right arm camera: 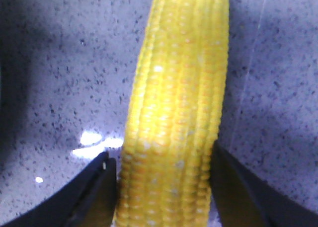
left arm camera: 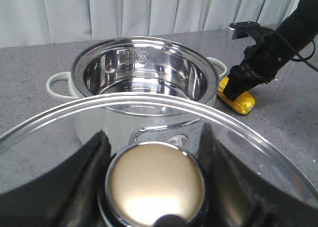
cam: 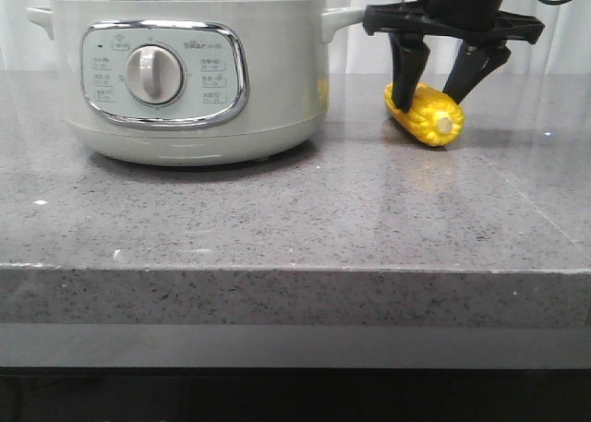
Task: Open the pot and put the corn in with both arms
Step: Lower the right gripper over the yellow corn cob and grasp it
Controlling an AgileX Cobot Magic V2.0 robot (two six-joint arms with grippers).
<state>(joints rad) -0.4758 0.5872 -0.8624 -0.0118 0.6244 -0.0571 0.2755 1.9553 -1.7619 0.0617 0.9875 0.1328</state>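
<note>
The pale grey-green pot [cam: 277,80] stands at the left of the counter, its white dial facing me. In the left wrist view it is open [left arm camera: 79,70], with a bare steel inside. My left gripper [left arm camera: 154,135] is shut on the gold knob [left arm camera: 156,185] of the glass lid [left arm camera: 44,130] and holds the lid on the near side of the pot; it is out of the front view. The yellow corn [cam: 427,115] lies on the counter to the right of the pot. My right gripper [cam: 427,97] is closing on it, a finger on each side [right arm camera: 161,155].
The grey speckled counter [cam: 295,219] runs to a front edge close to the camera. A pale curtain hangs behind. The pot's right handle [cam: 343,18] sticks out toward my right arm [left arm camera: 278,43].
</note>
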